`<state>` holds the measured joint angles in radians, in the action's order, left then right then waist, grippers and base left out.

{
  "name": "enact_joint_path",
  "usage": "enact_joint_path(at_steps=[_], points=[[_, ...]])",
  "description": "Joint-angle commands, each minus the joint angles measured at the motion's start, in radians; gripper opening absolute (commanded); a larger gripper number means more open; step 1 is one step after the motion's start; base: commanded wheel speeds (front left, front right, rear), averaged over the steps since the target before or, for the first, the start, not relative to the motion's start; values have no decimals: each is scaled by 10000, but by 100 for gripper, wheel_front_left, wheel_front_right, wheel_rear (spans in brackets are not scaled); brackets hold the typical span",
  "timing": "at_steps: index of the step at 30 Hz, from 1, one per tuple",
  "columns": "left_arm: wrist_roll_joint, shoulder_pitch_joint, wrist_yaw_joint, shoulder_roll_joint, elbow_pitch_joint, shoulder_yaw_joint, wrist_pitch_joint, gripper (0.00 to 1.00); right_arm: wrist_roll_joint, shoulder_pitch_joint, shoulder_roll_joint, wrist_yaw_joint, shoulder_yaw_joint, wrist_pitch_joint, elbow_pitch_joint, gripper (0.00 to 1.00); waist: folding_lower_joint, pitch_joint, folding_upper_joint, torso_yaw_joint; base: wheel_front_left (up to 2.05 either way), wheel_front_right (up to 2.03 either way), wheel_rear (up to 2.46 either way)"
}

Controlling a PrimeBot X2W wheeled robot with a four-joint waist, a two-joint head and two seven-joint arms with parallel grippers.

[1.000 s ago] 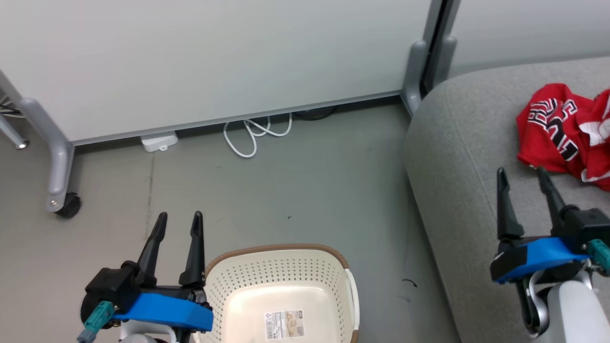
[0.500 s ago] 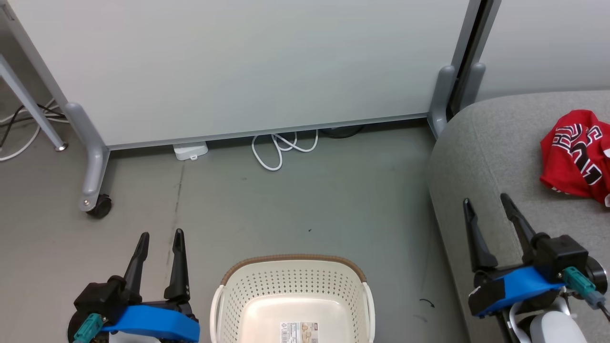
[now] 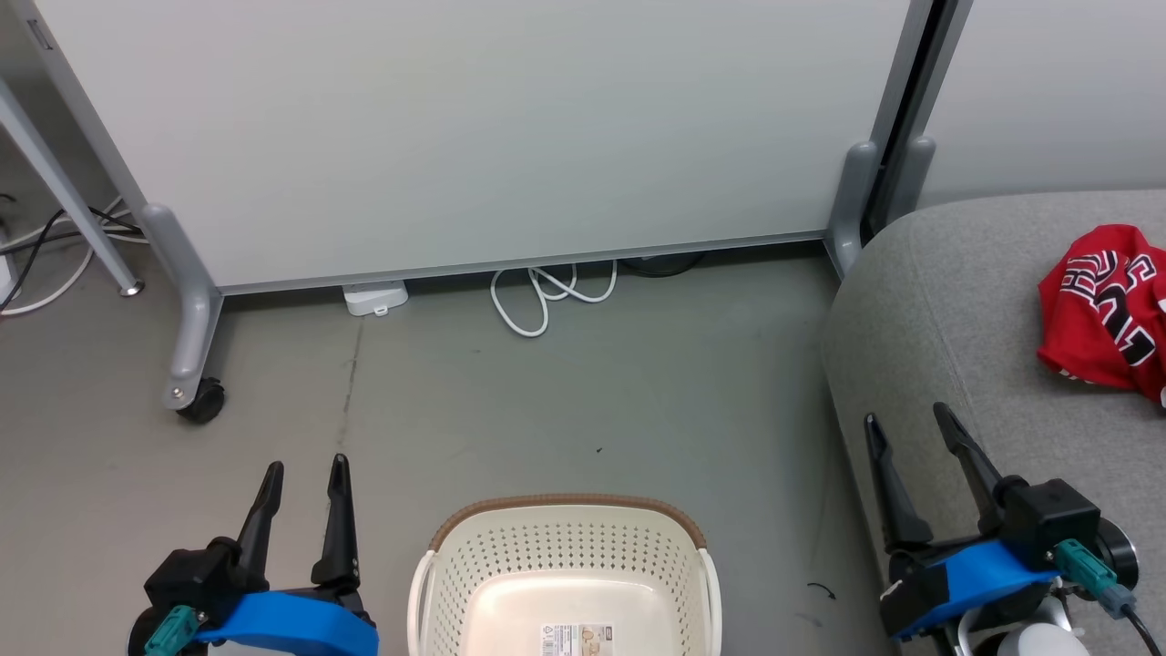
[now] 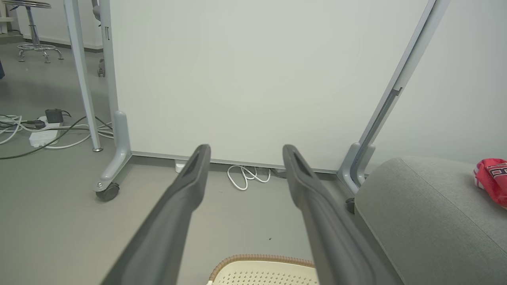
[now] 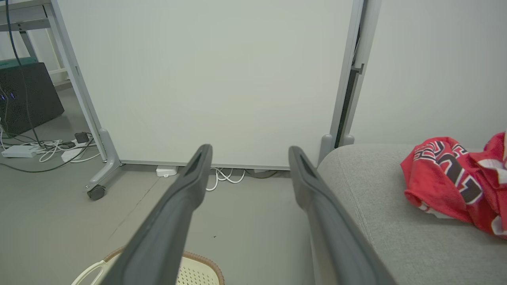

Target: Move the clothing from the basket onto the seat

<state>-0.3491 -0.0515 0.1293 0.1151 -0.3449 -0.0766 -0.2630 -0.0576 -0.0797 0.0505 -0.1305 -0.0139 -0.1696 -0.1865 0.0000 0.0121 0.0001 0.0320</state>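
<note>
Two grippers spread, holding nothing.
Head view: left gripper (image 3: 306,465) left of basket (image 3: 565,501); right gripper (image 3: 904,415) right of it, over seat (image 3: 929,319).
Left wrist view: basket shows no red.
Right wrist view: clothing (image 5: 447,178) on seat, right of basket.
Likely done; next, check basket's hidden part.

Bare floor (image 3: 638,392) lies open between the basket (image 3: 565,547) and the white panel (image 3: 510,137), whose castor leg (image 3: 193,319) and looped cable (image 3: 547,296) crowd its foot. On the seat (image 3: 947,310) the stretch ahead of the right end effector (image 3: 904,415) is free (red clothing (image 3: 1107,310) lies farther right).
</note>
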Motion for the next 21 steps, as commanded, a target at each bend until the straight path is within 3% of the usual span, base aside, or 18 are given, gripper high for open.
enact_joint_path(at_steps=[1,16,17,21], points=[[-3,-93,11,53,-23,-9,-27,100,-98,84,1,-5,10,-28,-2,100,0,10,-1,-7,0,0,0],[-155,-179,11,141,-221,-191,-27,100,-181,36,0,-5,63,-79,-135,100,0,23,-1,-137,0,0,0],[-120,-81,0,85,-220,-185,3,0,-156,-1,0,0,72,-36,-132,0,0,24,-1,-138,0,0,0],[-152,221,0,-33,-536,-228,75,0,-197,121,-15,0,66,23,-512,0,0,24,-1,-142,0,0,0]])
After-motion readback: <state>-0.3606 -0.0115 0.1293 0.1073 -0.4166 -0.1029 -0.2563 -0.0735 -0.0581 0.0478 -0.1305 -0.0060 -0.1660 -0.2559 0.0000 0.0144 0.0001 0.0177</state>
